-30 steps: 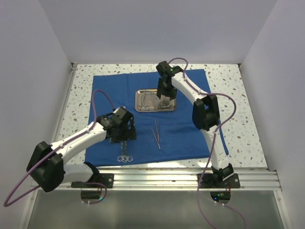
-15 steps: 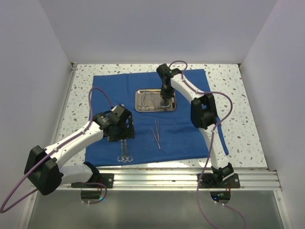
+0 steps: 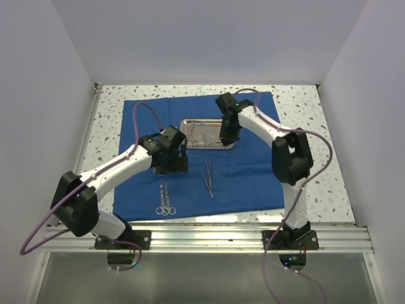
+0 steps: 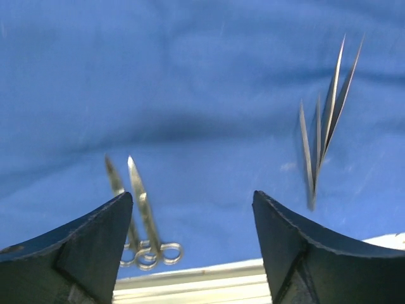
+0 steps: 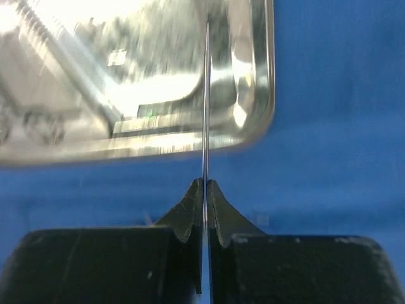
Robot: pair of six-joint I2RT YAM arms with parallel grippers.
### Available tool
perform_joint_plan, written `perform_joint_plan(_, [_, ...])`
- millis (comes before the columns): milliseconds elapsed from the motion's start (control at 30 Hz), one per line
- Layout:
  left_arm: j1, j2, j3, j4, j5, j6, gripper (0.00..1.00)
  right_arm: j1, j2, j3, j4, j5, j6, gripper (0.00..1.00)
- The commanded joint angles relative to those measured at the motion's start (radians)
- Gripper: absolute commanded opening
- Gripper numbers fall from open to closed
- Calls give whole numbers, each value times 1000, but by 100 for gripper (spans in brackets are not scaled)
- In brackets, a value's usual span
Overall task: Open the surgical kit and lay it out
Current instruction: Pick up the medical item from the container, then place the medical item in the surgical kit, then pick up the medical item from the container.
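Observation:
The surgical kit's royal-blue cloth (image 3: 253,183) lies spread flat on the table. A shiny steel tray (image 3: 201,121) sits on its far middle, with more instruments inside it. My right gripper (image 5: 205,183) is shut on a thin silver instrument (image 5: 205,95), seen edge-on, just above the tray's right end (image 5: 256,76). My left gripper (image 4: 192,201) hangs open over bare cloth, holding nothing. Two ring-handled instruments (image 4: 142,218) lie side by side near the cloth's front edge. Pointed tweezers (image 4: 323,126) lie to their right on the cloth.
The cloth (image 4: 190,76) has soft folds. A metal rail (image 3: 209,231) runs along the table's near edge, just past the ring handles. Speckled tabletop (image 3: 316,164) borders the cloth on both sides. White walls enclose the workspace.
My right gripper has shut on the thin instrument in the tray and shifted toward the tray's near side. The left arm has swung away from the ring-handled instruments toward the tray, still open.

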Motion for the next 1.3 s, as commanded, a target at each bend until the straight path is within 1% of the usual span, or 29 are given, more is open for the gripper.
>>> perform_joint_plan(0, [50, 100, 135, 100, 12, 82, 79, 69, -253, -110, 49, -82, 30, 0])
perform_joint_plan(67, [99, 175, 184, 118, 28, 128, 78, 95, -307, -200, 61, -91, 38, 0])
perform_joint_plan(133, [143, 229, 273, 128, 38, 171, 77, 126, -372, -303, 88, -110, 56, 0])
perform_joint_plan(167, [154, 289, 308, 128, 36, 185, 76, 137, -389, -334, 111, -110, 64, 0])
perform_joint_plan(200, [162, 320, 381, 128, 32, 212, 76, 153, -401, -387, 124, -131, 76, 0])
perform_joint_plan(233, [174, 353, 418, 129, 23, 228, 75, 158, -416, -409, 128, -137, 86, 0])
perform_joint_plan(267, [177, 422, 493, 128, 19, 252, 74, 169, -424, -450, 139, -146, 98, 0])
perform_joint_plan(400, [177, 579, 648, 114, 32, 286, 70, 184, -438, -510, 168, -166, 115, 0])
perform_joint_plan(467, [177, 640, 690, 114, 42, 289, 69, 195, -426, -530, 185, -180, 113, 0])
perform_joint_plan(633, [177, 714, 755, 142, 56, 302, 65, 250, -386, -561, 266, -226, 107, 0])
perform_joint_plan(667, [177, 738, 764, 137, 55, 303, 64, 255, -383, -563, 277, -237, 107, 8])
perform_joint_plan(700, [177, 748, 781, 134, 53, 309, 64, 258, -387, -564, 280, -238, 109, 21])
perform_joint_plan(733, [177, 757, 788, 132, 49, 311, 63, 258, -396, -564, 279, -239, 107, 39])
perform_joint_plan(767, [176, 771, 793, 132, 45, 314, 63, 258, -406, -561, 254, -217, 103, 84])
perform_joint_plan(800, [177, 778, 804, 134, 45, 320, 63, 258, -416, -556, 233, -203, 89, 93])
perform_joint_plan(833, [177, 786, 811, 131, 38, 323, 63, 256, -442, -544, 208, -188, 83, 96])
perform_joint_plan(900, [177, 809, 827, 131, 33, 332, 61, 256, -476, -530, 141, -147, 66, 97])
perform_joint_plan(1000, [177, 834, 839, 140, 32, 343, 59, 258, -568, -529, 70, -114, 52, 97])
perform_joint_plan(1133, [176, 861, 851, 154, 9, 354, 59, 256, -700, -544, -13, -30, 41, 97])
perform_joint_plan(1267, [174, 933, 899, 128, -19, 371, 52, 241, -830, -564, -91, 4, 49, 97])
